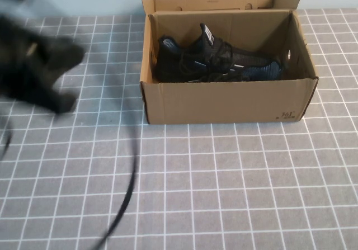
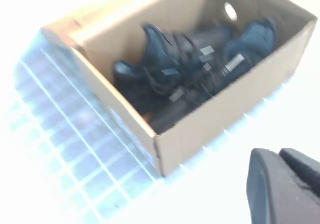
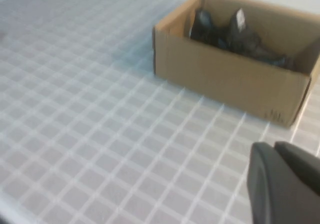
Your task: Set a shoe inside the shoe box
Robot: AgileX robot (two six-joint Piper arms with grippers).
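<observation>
My left tool (image 1: 42,71) is a dark smear at the overhead view's left edge, partly cut off; finger state unreadable. My right tool (image 3: 285,184) shows only as a dark body cropped at the corner of its own wrist view. The two shoes lie inside the shoe box (image 1: 224,102), far from both tools; the box's near wall hides their soles. The corner print is too small to read.

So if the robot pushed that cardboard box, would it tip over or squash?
The shoe box looks low and wide, so it would probably slide on the cloth, not tip. Its thin open walls may bend if squeezed. The shoes inside add some weight. The left pincer is beside it; the right pincer hangs farther back.
</observation>
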